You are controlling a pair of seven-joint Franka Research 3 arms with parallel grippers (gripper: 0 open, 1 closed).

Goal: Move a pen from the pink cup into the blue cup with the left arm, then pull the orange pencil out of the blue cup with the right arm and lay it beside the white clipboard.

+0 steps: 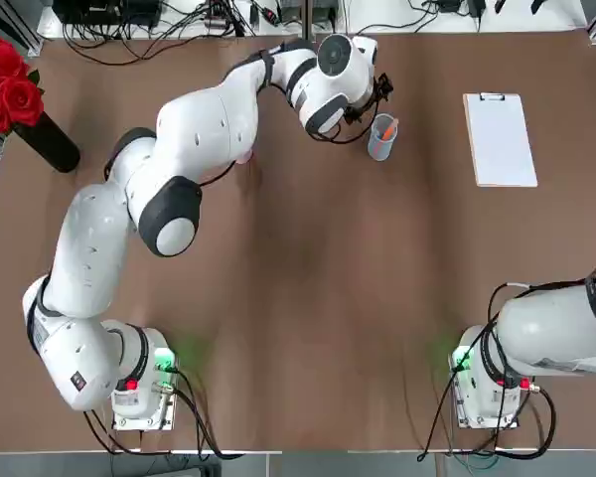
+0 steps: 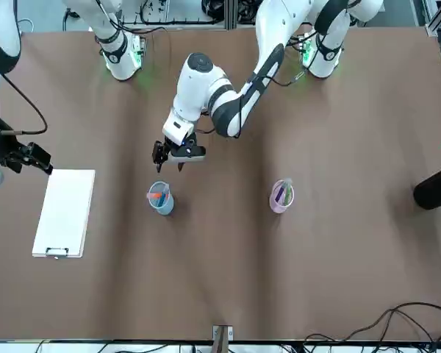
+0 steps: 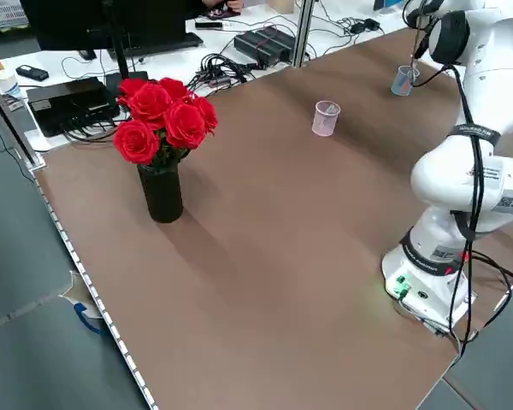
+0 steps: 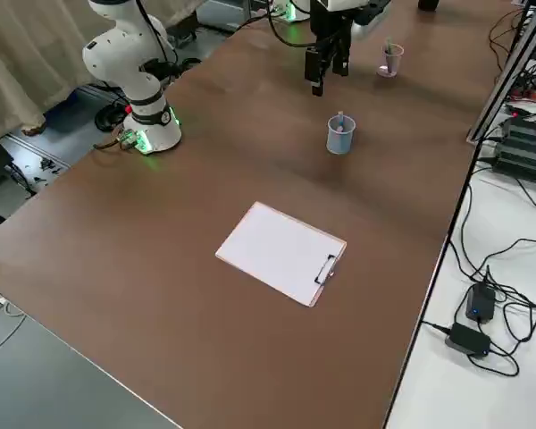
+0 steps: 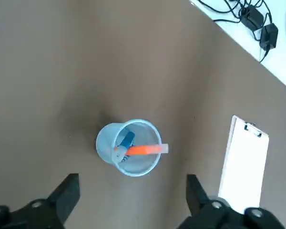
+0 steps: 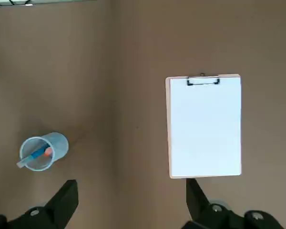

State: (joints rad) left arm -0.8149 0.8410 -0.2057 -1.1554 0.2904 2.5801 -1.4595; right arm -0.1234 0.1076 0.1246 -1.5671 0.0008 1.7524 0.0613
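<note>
Pen [image 5: 126,143] in the blue cup [image 5: 105,143] — near the left tool [image 5: 133,198]; tool wide open, holding nothing

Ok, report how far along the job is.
The pen move looks done: a blue pen stands in the blue cup. Nothing is in hand; the left arm's jaws are open above that cup. Left: pulling the orange pencil out and laying it beside the clipboard.
</note>
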